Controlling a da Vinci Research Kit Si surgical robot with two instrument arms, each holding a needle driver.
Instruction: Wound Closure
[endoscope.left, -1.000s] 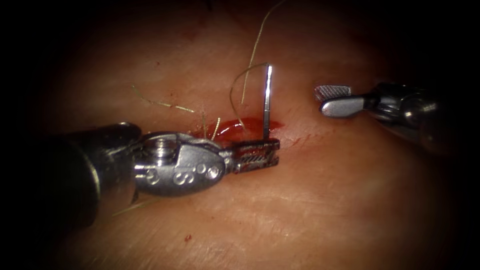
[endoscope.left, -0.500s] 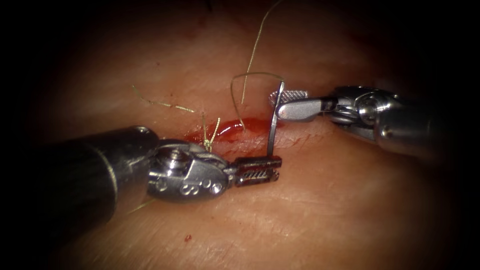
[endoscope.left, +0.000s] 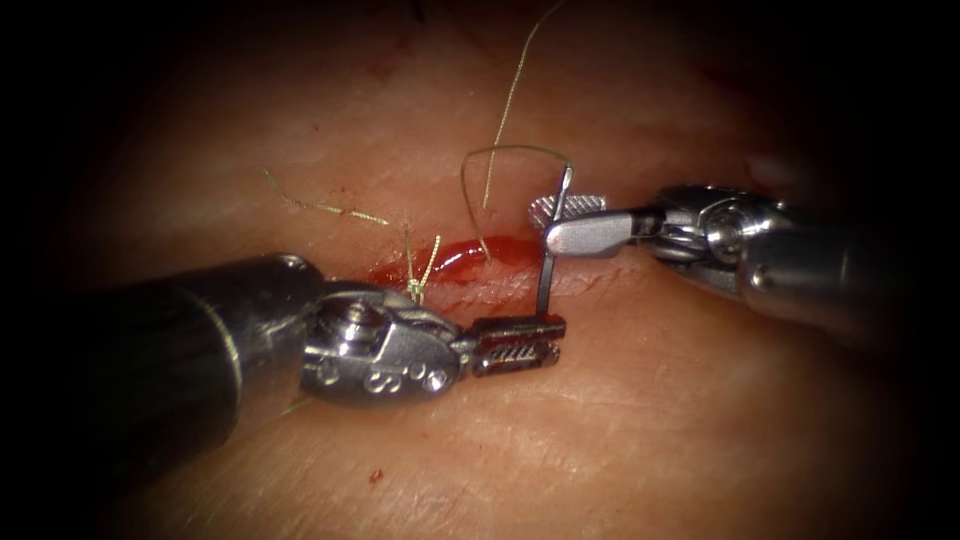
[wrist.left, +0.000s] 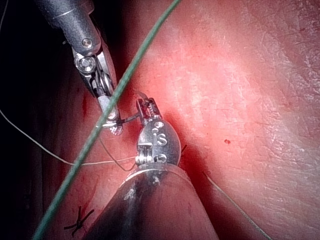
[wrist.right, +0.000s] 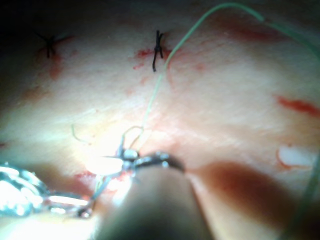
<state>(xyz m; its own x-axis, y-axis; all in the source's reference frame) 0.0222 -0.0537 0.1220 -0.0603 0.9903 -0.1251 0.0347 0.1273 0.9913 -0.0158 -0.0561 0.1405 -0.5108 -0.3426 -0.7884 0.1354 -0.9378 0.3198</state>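
My left tool (endoscope.left: 515, 340) has its jaws shut on the lower end of the curved needle (endoscope.left: 552, 250). The needle stands upright above the tissue (endoscope.left: 620, 420), just right of the cut (endoscope.left: 460, 255), and is not in the tissue. My right tool (endoscope.left: 560, 222) comes in from the right, its open jaws on either side of the needle's upper part. Thread (endoscope.left: 470, 175) arcs from the needle's top end to the left and down into the cut. In the left wrist view the right tool (wrist.left: 112, 120) meets the needle (wrist.left: 129, 118) beside the left tool (wrist.left: 148, 107).
Red fluid fills the cut. A knotted stitch with short thread ends (endoscope.left: 415, 275) sits at the cut's left end. A loose thread tail (endoscope.left: 325, 209) lies further left. Another strand (endoscope.left: 512, 90) runs up and back. Dark finished stitches (wrist.right: 156, 50) are on the tissue beyond.
The right tool has moved left from well clear of the needle to its upper part, jaws now astride it. The left tool shifted slightly toward me, tilting the needle.
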